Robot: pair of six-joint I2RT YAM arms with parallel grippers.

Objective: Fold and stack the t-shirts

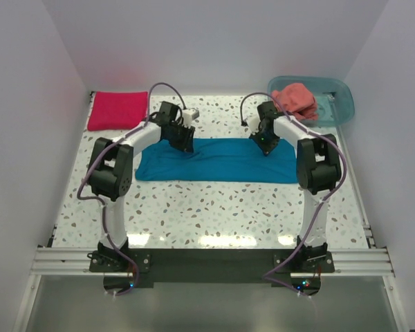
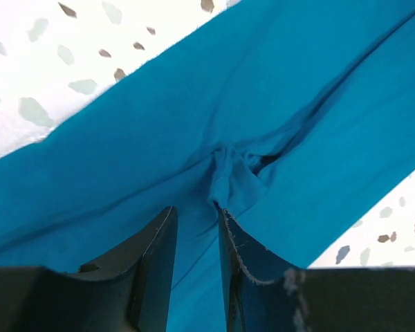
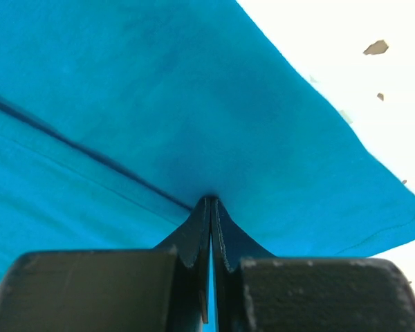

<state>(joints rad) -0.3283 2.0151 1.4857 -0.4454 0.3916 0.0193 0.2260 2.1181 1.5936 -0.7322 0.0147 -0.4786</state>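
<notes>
1. Teal t-shirt [image 1: 221,160] lies as a flat band at mid table [image 1: 214,207], long axis left to right.
2. Left gripper [image 2: 197,214]: fingers parted over the cloth.
3. Right gripper [image 3: 210,202]: fingers pressed together, pinching the teal t-shirt.

White arms [image 1: 142,135], black joints [image 1: 111,170] and pincers [image 2: 196,211] [image 3: 211,202]; purple cables [image 1: 167,86] (looped).

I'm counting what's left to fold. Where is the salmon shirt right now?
In the top view, the salmon shirt lies crumpled in the plastic tub at the far right corner of the table, beyond the spread teal shirt.
</notes>
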